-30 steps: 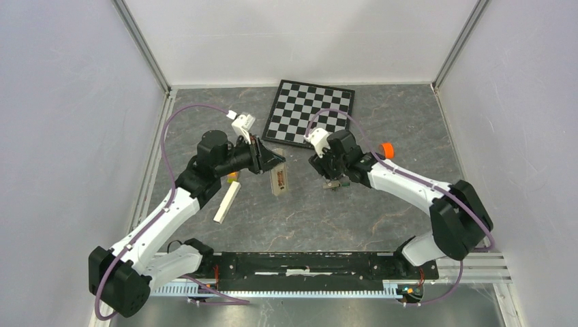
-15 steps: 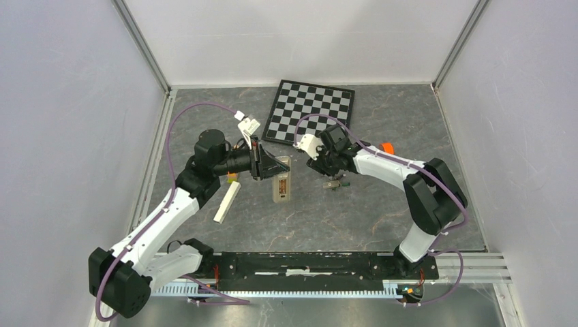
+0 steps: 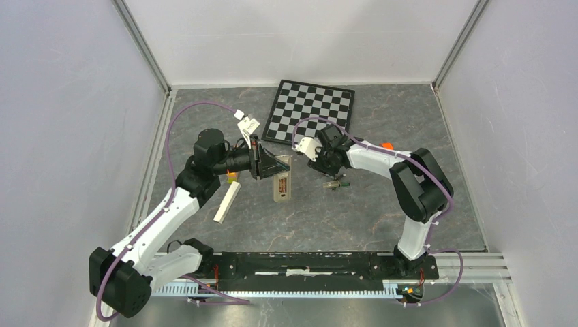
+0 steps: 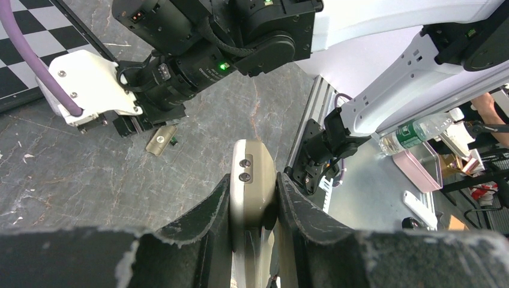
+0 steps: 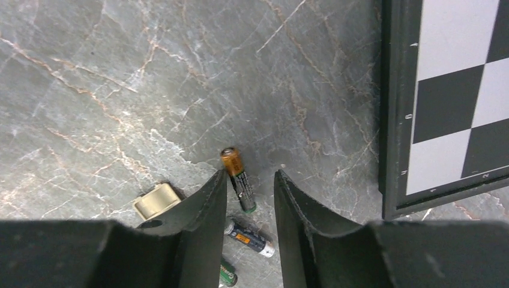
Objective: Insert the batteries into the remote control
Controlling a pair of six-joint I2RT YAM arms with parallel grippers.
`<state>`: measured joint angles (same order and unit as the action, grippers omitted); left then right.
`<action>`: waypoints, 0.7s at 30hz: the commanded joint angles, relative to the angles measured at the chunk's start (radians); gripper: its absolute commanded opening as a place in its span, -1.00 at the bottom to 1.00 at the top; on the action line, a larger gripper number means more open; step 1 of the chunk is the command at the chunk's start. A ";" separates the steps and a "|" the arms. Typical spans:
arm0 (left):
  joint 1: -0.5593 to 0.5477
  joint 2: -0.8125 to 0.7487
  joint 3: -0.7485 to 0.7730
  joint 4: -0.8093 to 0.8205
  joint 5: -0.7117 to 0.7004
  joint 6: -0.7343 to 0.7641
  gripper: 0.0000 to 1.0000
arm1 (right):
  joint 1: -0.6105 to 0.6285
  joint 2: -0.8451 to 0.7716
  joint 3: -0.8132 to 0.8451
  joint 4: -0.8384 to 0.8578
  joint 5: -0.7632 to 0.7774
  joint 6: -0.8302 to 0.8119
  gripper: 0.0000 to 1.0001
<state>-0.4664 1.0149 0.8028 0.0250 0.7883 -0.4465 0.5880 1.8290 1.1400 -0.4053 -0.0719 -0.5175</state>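
My left gripper point(image 3: 276, 165) is shut on one end of the remote control point(image 3: 281, 187), which lies back-up with its battery recess showing. In the left wrist view the pale remote point(image 4: 252, 186) sits clamped between the fingers point(image 4: 207, 219). My right gripper point(image 3: 330, 173) is open and hangs just above the batteries point(image 3: 338, 182). In the right wrist view a copper-topped battery point(image 5: 239, 180) lies between the open fingers point(image 5: 207, 204). A dark blue battery point(image 5: 249, 237) and a green one point(image 5: 227, 273) lie below it. None is held.
A small cream battery cover point(image 5: 154, 200) lies left of the batteries. A long cream block point(image 3: 227, 202) lies by the left arm. A checkerboard point(image 3: 310, 112) lies at the back. An orange cap point(image 3: 386, 145) sits behind the right arm.
The left gripper has turned slightly and set the remote straighter. The right arm has folded in, and its gripper has come down to just above the batteries.
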 commanded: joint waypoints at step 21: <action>0.007 -0.004 -0.051 0.114 -0.286 -0.173 -0.96 | -0.055 -0.087 -0.043 0.278 0.045 0.318 -0.88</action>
<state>-0.4660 1.0183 0.7921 0.0425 0.6285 -0.5060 0.5354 1.8519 1.1416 -0.2882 -0.0513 -0.3416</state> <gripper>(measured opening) 0.340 0.093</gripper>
